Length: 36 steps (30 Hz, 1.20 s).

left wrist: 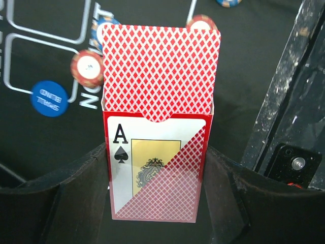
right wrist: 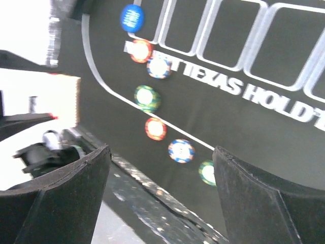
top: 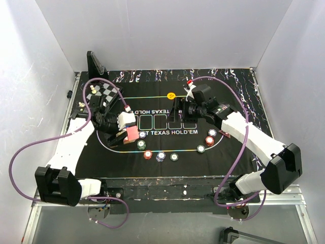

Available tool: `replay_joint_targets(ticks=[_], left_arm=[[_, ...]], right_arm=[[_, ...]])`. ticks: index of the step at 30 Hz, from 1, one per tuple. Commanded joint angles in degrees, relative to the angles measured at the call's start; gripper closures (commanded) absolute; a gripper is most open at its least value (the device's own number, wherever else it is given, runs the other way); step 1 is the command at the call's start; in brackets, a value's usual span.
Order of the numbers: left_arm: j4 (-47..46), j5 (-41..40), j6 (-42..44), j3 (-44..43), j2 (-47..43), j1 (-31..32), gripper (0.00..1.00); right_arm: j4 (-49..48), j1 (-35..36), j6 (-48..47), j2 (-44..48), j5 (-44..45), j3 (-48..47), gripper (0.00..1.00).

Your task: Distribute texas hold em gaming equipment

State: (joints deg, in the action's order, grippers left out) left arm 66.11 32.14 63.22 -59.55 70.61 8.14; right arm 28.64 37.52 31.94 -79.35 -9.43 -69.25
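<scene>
My left gripper (top: 127, 133) is shut on a red card box (left wrist: 155, 168) with an ace of spades on its front. Red-backed playing cards (left wrist: 161, 66) stick out of its open top. It hangs above the mat's left end. My right gripper (top: 179, 113) is open and empty above the printed card boxes; it shows empty in the right wrist view (right wrist: 162, 188) too. Red (top: 148, 154), blue-white (top: 161, 156) and green (top: 174, 156) chips lie along the mat's near curve. More chips (top: 209, 140) lie to the right. A yellow disc (top: 171, 95) lies at the far edge. A blue disc (left wrist: 49, 98) lies on the left.
The black printed mat (top: 228, 152) covers the table. A small chessboard (top: 99, 91) and a black stand (top: 95, 65) sit at the far left. White walls close in on three sides. Purple cables loop off both arms.
</scene>
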Motion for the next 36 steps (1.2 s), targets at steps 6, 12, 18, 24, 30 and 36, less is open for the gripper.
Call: replay_joint_targets(ticks=[6, 12, 18, 24, 30, 36], left_arm=[[10.2, 4.3, -6.2, -25.2, 11.1, 2.9, 1.0], [13.2, 2.6, -7.2, -34.3, 16.7, 4.6, 1.0], [12.9, 1.3, -8.4, -37.0, 18.5, 6.0, 1.0], [11.9, 0.5, -9.1, -38.1, 18.8, 7.0, 1.0], [11.4, 0.6, -10.0, -40.3, 19.6, 7.4, 1.0], [10.8, 0.6, -10.6, -41.3, 20.1, 8.1, 1.0]], right_arm=[[-28.0, 0.2, 15.4, -5.5, -22.2, -3.3, 0.11], [-31.6, 1.3, 17.5, -10.5, -23.5, -7.6, 0.1], [-32.2, 2.2, 18.1, -14.8, -24.6, -10.5, 0.09], [-31.9, 2.7, 18.9, -18.6, -26.1, -13.2, 0.08], [-32.6, 2.8, 21.2, -21.2, -26.6, -14.1, 0.07], [-39.7, 2.8, 26.1, -22.5, -29.8, -13.3, 0.07]])
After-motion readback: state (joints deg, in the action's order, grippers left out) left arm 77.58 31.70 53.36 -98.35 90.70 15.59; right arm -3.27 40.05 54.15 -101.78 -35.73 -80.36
